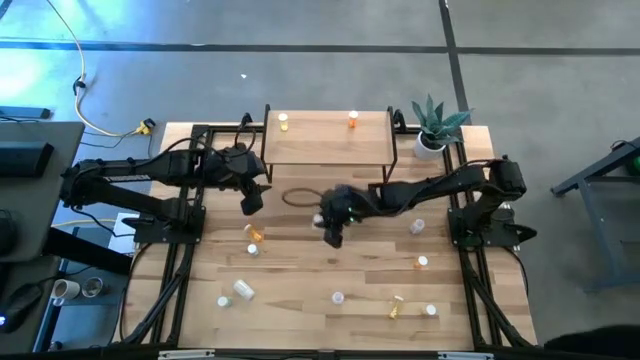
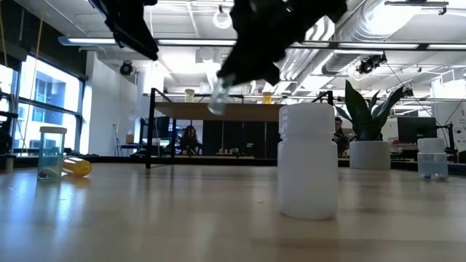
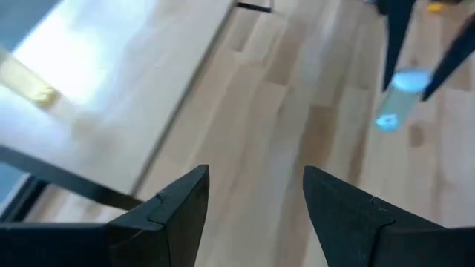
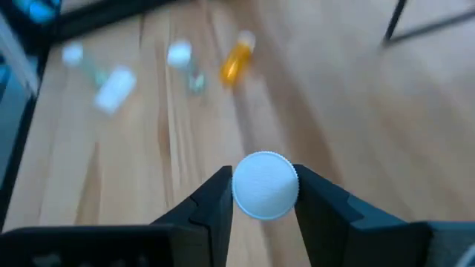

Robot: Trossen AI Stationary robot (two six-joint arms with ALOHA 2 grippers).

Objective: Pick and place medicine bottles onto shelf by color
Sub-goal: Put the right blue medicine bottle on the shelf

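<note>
The light-wood shelf (image 1: 328, 140) stands at the table's far side with a yellow bottle (image 1: 283, 122) and an orange bottle (image 1: 352, 120) on it. My right gripper (image 1: 330, 228) is over the middle of the table, in front of the shelf, shut on a small pale clear bottle with a white cap (image 2: 217, 97). My left gripper (image 1: 250, 202) hovers open and empty near the shelf's left front leg. In the left wrist view (image 3: 256, 196) it looks down on bare table beside the shelf board (image 3: 111, 89). Several more bottles lie or stand on the near half of the table. My right gripper pinches the pale bottle between its two fingers at the sides just below the white cap (image 4: 266, 185). The cap's round top faces the wrist camera. In the low view the bottle's body (image 2: 217, 102) hangs tilted below the fingers, lifted clear of the table.
A potted plant (image 1: 435, 125) stands right of the shelf. A dark cable loop (image 1: 300, 197) sticks out from my right arm. Loose bottles include an orange one (image 1: 256, 234), white ones (image 1: 243, 290) (image 1: 338, 297), a yellow one (image 1: 396, 308), and others at the right (image 1: 421, 262).
</note>
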